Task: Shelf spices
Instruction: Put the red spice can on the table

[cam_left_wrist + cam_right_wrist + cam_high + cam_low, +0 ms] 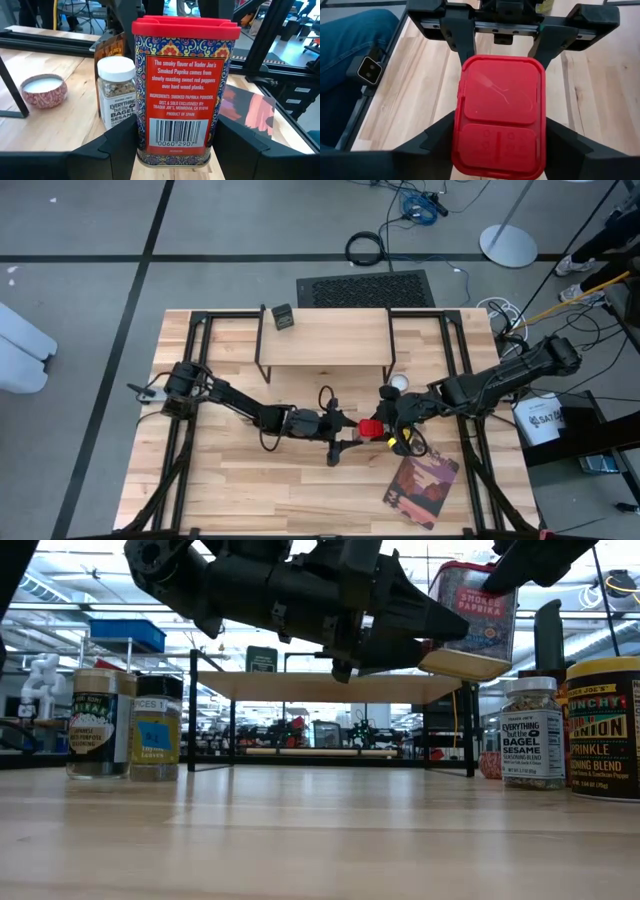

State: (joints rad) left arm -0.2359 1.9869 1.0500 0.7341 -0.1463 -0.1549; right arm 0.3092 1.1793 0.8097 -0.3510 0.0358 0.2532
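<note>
Paprika tin mid-bench, off the surface, btwn left gripper & right gripper. Shelf behind it, small jar on top. Book in front, to the right.

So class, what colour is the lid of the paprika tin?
Red; the paprika tin shows its lid best in the right wrist view.

- A robotics lab or workshop: pale wood-plank tabletop in a black metal frame.
- Grey concrete floor with loose blue and black cables.
- Shelving and equipment fill the room behind.
</note>
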